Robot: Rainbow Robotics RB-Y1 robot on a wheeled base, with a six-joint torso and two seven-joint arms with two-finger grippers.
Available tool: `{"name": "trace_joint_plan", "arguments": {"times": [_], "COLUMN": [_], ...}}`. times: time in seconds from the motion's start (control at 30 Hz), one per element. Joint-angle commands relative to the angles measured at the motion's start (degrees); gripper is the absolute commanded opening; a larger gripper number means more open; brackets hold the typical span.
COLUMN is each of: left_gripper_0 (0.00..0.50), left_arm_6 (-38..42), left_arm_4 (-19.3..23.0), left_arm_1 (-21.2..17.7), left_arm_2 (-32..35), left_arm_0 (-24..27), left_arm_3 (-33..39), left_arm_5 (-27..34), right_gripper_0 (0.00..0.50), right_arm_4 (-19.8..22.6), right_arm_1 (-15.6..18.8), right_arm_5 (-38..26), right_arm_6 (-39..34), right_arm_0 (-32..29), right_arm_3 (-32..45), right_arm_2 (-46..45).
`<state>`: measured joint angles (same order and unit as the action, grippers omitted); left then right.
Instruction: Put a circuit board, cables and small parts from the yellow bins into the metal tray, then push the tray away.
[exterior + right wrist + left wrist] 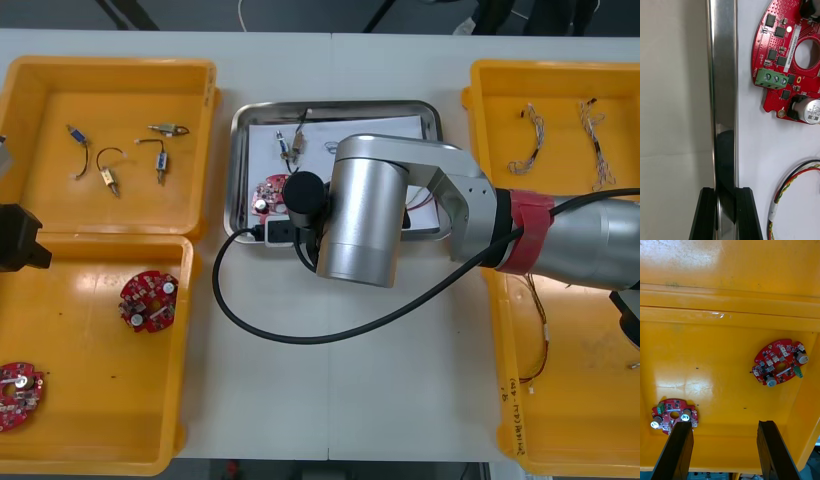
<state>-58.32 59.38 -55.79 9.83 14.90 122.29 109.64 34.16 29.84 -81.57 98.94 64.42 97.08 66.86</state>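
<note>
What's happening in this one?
The right gripper is shut on the rim of the tray. The tray already holds a board, a red and yellow cable and a small metal part, so loading looks done and the push is probably next. The left gripper hangs open over the near left bin, where spare boards lie.

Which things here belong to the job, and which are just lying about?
Job: metal tray, its circuit board, red and yellow cable, small metal part; right hand clamping its rim.
Lying about: spare boards, other small metal parts, cables in yellow bins; left hand above the boards.
</note>
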Motion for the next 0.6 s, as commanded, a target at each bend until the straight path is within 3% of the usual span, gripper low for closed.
{"name": "trace_joint_plan", "arguments": {"times": [0.03,0.27,0.6], "left_gripper_0": [0.500,0.500,0.500], "left_arm_6": [-0.83,-0.83,-0.83], "left_arm_4": [0.39,0.39,0.39], "left_arm_1": [-2.74,-2.74,-2.74], "left_arm_2": [1.51,1.51,1.51], "left_arm_0": [-0.84,-0.84,-0.84], "left_arm_3": [1.63,1.63,1.63], "left_arm_5": [0.36,0.36,0.36], "right_gripper_0": [0.000,0.000,0.000], "right_arm_4": [0.64,5.04,5.21], "right_arm_1": [0.74,0.74,0.74], "right_arm_5": [0.88,4.49,6.77], "right_arm_6": [1.70,2.31,4.42], "right_arm_0": [4.23,7.13,9.94], "right_arm_3": [-1.45,-6.64,-9.98], "right_arm_2": [-1.65,-1.65,-1.56]}}
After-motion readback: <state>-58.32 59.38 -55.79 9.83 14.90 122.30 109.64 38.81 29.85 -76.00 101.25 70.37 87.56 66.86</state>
